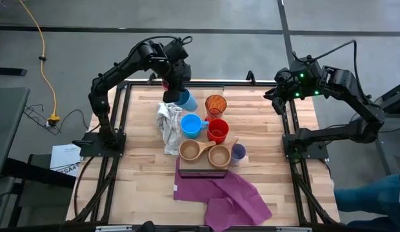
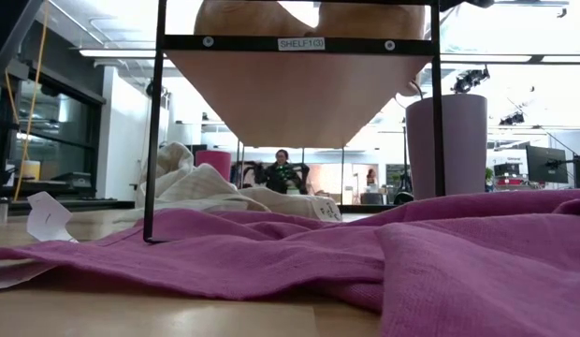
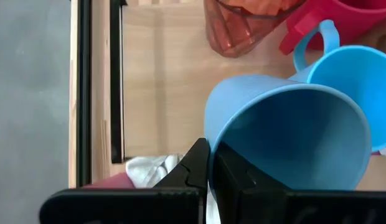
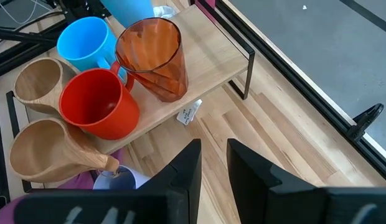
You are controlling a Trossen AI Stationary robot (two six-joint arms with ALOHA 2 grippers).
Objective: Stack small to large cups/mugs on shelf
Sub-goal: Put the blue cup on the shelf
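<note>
We see the left claw (image 3: 208,165) clenched on the rim of a tilted blue mug (image 3: 292,130), which looks light, rigid, slick plastic, so that thin wall suits pinching, while the right claw (image 4: 211,165) waits released over the bench

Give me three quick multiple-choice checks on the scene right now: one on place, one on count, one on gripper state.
1. Where is the right gripper?
A. Over the purple cloth
B. Over the table's right side, away from the cups
C. Inside the red mug

2. How many tan wooden cups are on the shelf?
A. Two
B. Four
C. None

3. What is the left gripper doing?
A. Open above the cloth
B. Shut on the orange tumbler
C. Shut on a blue mug's rim

Answers: B, the high view shows it inside the table frame; A, the wooden cups sit beside the red mug; C, its fingers pinch the tilted mug's wall.
</note>
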